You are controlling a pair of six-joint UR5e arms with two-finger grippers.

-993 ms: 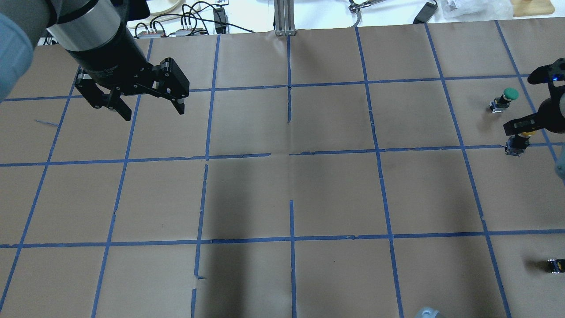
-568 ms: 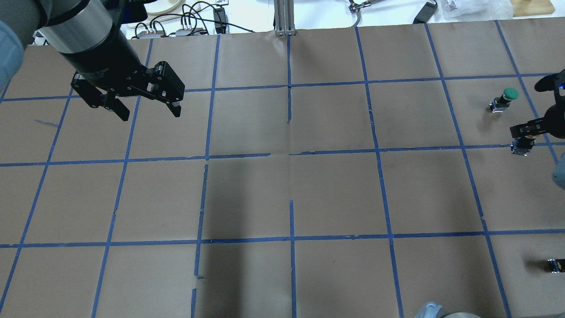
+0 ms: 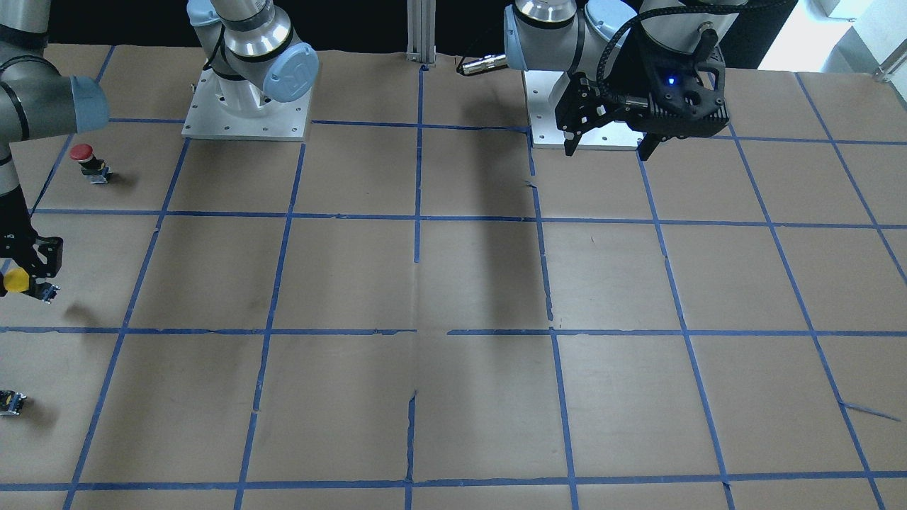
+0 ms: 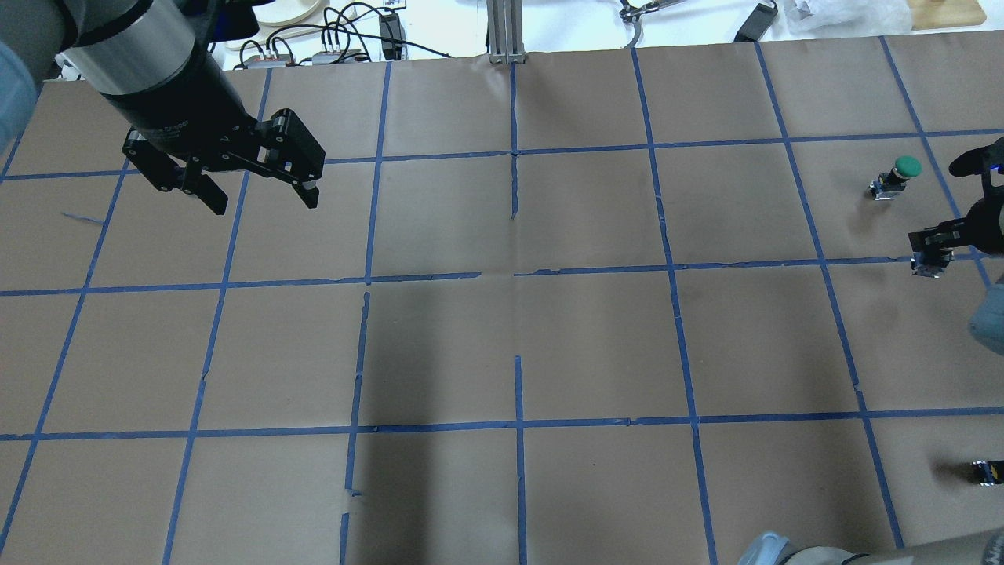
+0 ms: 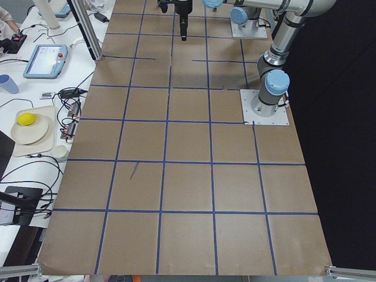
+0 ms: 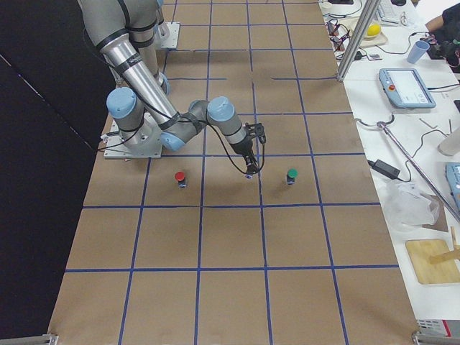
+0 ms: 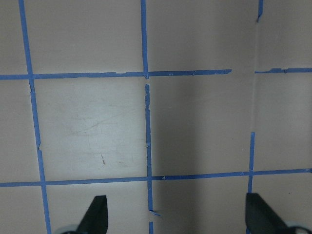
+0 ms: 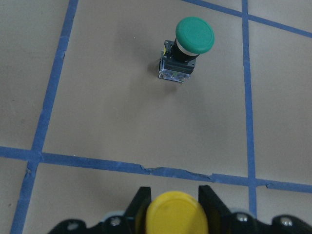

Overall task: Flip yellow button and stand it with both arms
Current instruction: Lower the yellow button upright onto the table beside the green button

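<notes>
The yellow button [image 8: 176, 217] sits between the fingers of my right gripper [image 8: 175, 202], which is shut on it. In the front-facing view the button [image 3: 15, 280] hangs at the far left, a little above the paper, with its shadow below. In the overhead view my right gripper [image 4: 935, 245] is at the right edge and only the button's grey body [image 4: 928, 267] shows under it. My left gripper [image 4: 259, 196] is open and empty, high over the far left of the table, far from the button. Its fingertips [image 7: 99, 214] show in the left wrist view.
A green-capped button [image 4: 902, 173] stands upright just beyond my right gripper, also in the right wrist view [image 8: 187, 46]. A red-capped button [image 3: 88, 160] stands nearer the robot's base. Its small dark body with a yellow speck [image 4: 987, 471] shows at the near right edge. Blue tape lines grid the brown paper.
My right gripper has moved toward the table's right edge with the yellow button in it. My left gripper has shifted slightly left and stays open.
</notes>
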